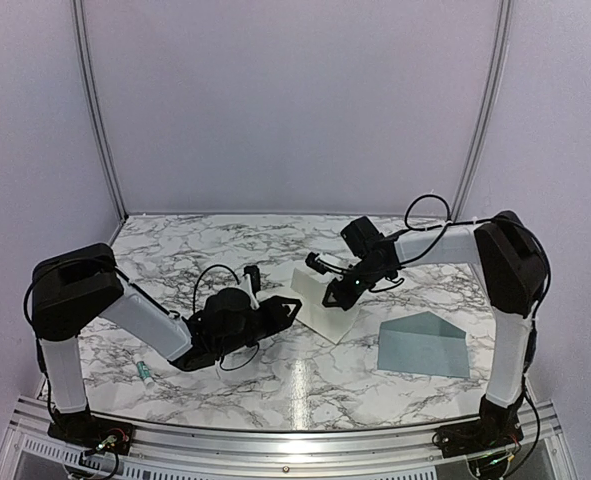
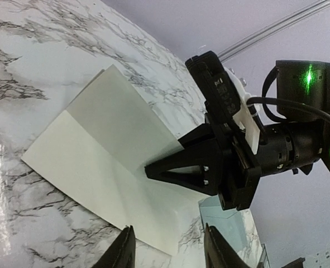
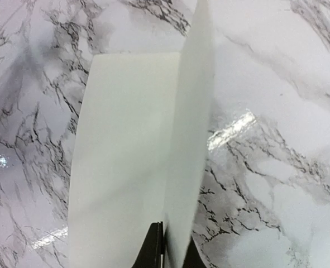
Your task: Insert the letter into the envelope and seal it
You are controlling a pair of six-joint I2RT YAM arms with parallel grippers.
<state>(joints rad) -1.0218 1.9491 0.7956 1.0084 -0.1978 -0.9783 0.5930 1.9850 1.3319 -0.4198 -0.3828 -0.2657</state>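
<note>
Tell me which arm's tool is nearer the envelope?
Right. The right tool pinches the letter, which lies just beside the envelope. The left tool sits open on the letter's other side, further off.

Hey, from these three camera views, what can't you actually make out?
Top view: the small green-and-white object is too small to identify.
Left wrist view: only part of the envelope shows, below the right gripper and partly hidden by the left gripper's finger.
Right wrist view: the right gripper is nearly all cut off by the bottom edge; the raised letter hides the table behind it.
</note>
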